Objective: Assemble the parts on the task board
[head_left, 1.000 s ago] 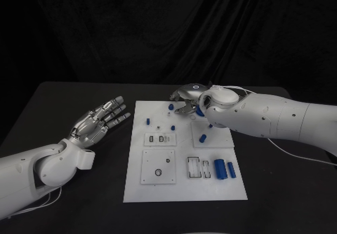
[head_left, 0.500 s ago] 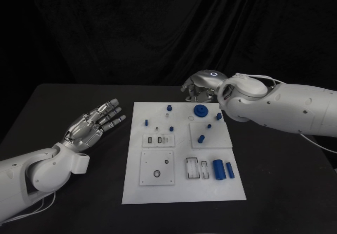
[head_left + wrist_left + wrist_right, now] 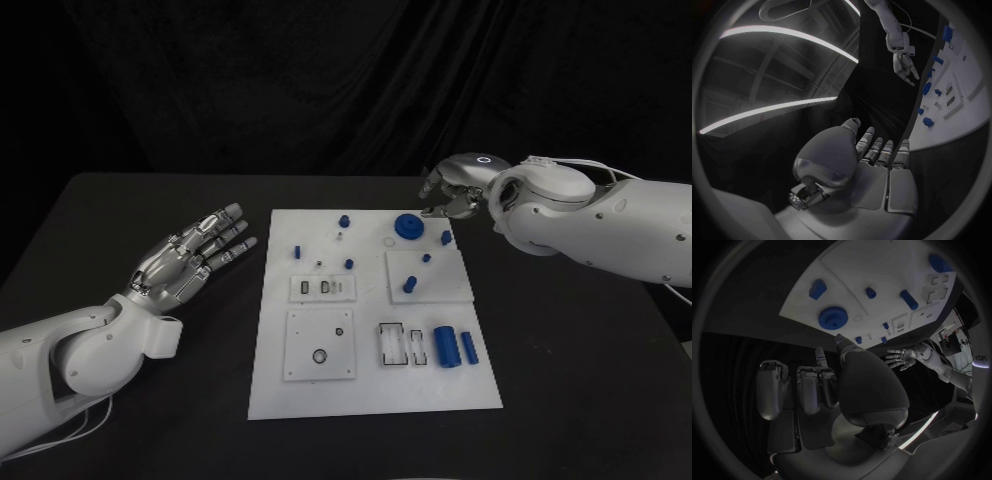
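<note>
Left robot hand (image 3: 192,256) flat, fingers spread, holding nothing; right robot hand (image 3: 459,186) empty, fingers loosely apart.

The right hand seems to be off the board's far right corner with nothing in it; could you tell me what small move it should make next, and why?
Probably bring the right hand over the task board toward a loose part such as the blue cylinder. The hand holds nothing and hovers off the board's far right corner, beside the round blue gear; the left hand waits open.
</note>
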